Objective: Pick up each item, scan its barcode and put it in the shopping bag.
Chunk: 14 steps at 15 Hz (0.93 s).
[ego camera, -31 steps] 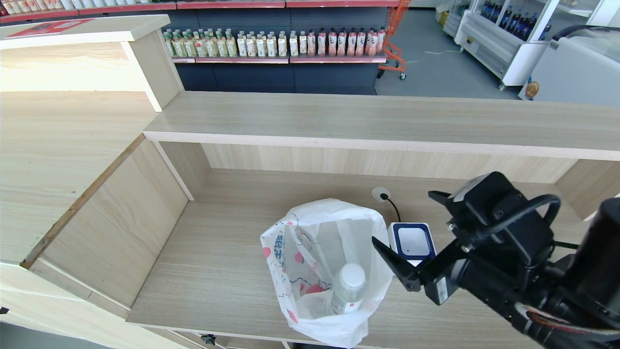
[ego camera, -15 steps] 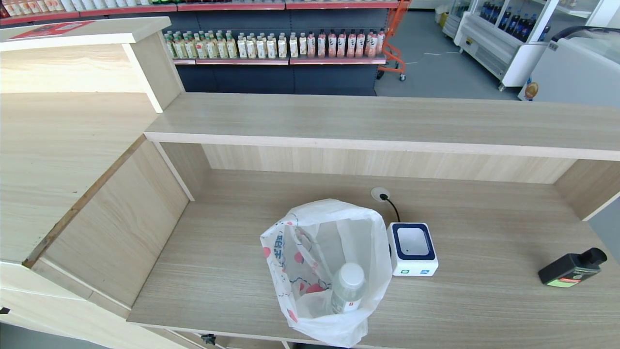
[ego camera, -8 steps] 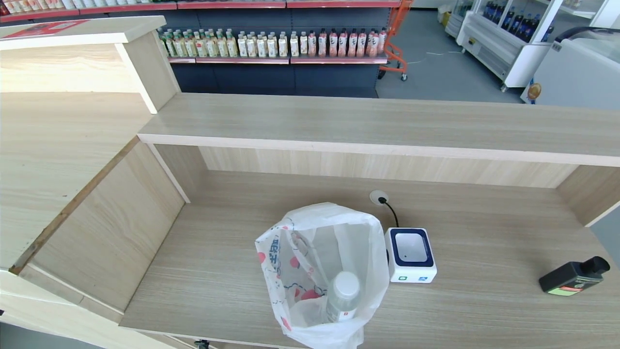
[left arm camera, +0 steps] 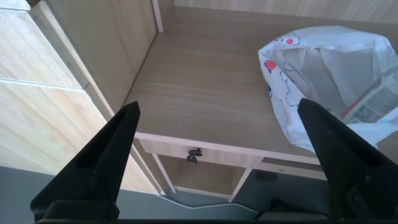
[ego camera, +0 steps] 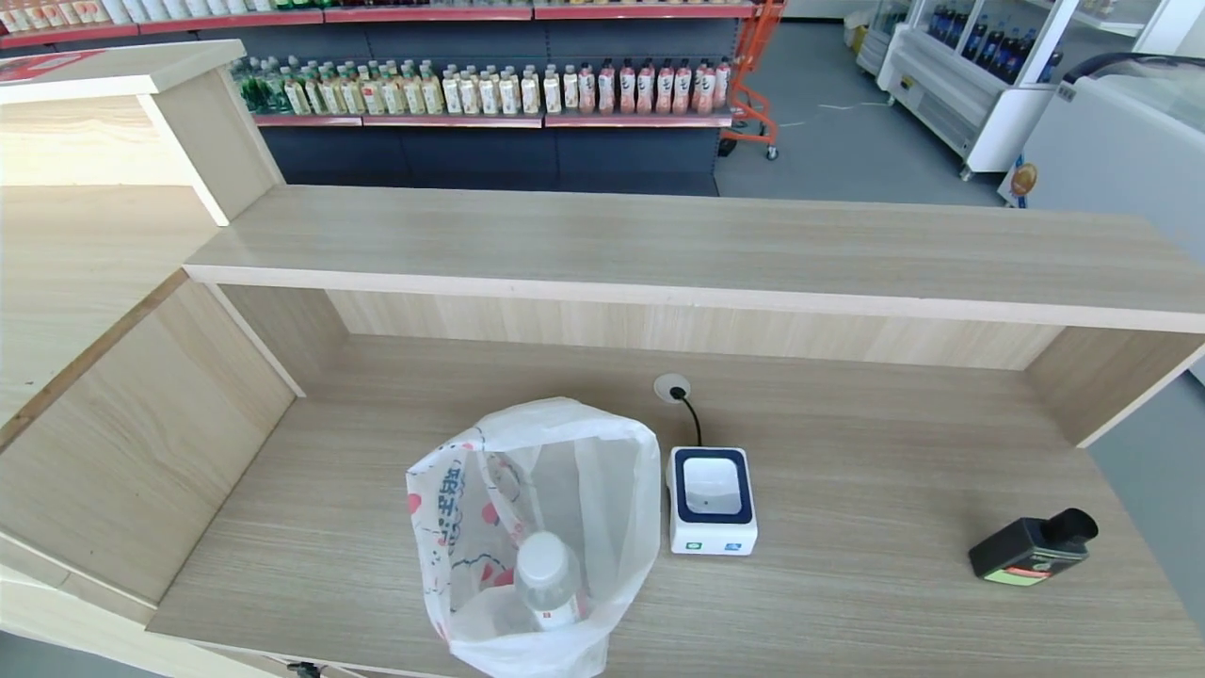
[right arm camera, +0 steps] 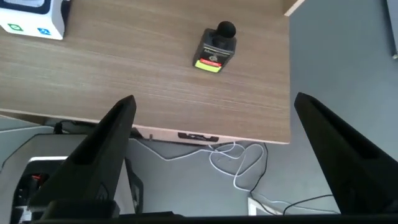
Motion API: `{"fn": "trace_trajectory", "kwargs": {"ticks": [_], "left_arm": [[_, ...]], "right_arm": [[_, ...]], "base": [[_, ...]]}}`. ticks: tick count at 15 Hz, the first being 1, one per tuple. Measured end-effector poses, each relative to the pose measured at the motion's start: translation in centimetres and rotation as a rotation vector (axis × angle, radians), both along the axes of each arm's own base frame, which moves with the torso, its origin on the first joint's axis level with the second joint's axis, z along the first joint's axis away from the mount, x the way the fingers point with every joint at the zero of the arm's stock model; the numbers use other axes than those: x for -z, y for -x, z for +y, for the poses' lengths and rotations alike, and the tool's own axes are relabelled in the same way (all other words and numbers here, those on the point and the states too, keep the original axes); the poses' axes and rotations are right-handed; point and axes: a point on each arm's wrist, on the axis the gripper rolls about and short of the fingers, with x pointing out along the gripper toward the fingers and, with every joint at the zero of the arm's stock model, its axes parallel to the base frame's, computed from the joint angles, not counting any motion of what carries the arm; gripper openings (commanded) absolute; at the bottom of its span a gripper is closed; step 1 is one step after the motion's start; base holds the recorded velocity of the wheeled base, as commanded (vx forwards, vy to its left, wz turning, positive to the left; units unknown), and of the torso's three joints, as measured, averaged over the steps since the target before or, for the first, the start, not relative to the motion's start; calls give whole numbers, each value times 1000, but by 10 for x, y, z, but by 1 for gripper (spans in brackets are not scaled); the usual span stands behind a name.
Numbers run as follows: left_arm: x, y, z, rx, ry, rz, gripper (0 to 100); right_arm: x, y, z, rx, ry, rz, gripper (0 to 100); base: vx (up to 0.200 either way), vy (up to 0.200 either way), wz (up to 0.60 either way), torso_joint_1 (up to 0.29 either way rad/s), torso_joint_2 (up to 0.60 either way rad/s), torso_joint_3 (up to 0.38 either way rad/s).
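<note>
Nearest to me, the left claw [left arm camera: 217,107] hung out past the near edge of the surface [ego camera: 847,584], well to the left of the scanner [ego camera: 713,499]. Its two dark fingers were spread wide, with nothing between them. The right claw [right arm camera: 214,101] hung off the same near edge, on the scanner's right. It gaped just as wide and was just as empty.

On the surface, the shopping bag [ego camera: 532,537] stood just beside the scanner on its left, mouth open upward. It was thin white plastic with red and blue print. I could not tell whether the bag touched the scanner. Down inside the bag stood a clear bottle [ego camera: 549,582] with a white cap and a red-and-white label.

The scanner itself was a small white box with a dark blue frame around its window. Well apart from it to the right, a black bottle [ego camera: 1033,548] stood upright, cap on top and a green and red label facing the near edge.

Behind the scanner, a black cable [ego camera: 690,419] ran back to a round grommet [ego camera: 672,387] in the surface. Farther behind it rose a raised wooden ledge [ego camera: 659,245]. Beyond that ledge were store shelves [ego camera: 490,89] lined with drink bottles, an orange cart [ego camera: 753,85] and white freezers [ego camera: 970,85].
</note>
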Motion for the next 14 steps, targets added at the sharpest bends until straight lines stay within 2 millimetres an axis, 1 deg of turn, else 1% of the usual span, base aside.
{"fn": "trace_trajectory", "kwargs": {"ticks": [4,6,9,12,14], "left_arm": [[0,0,0,0,0,0,100],[0,0,0,0,-2,1,100],[0,0,0,0,-3,0,100],[0,0,0,1,-5,1,100],[0,0,0,1,-6,2,100]], "right_arm": [[2,0,0,-4,-20,1,100],[6,1,0,-2,-20,3,100],[21,2,-1,9,-12,32,100],[26,2,-1,45,-2,47,100],[30,1,-1,108,-14,59,100]], "base": [[-200,-200,0,8,5,2],[0,0,0,0,0,0],[0,0,0,0,0,0],[0,0,0,0,0,0],[0,-200,0,5,2,5]]}}
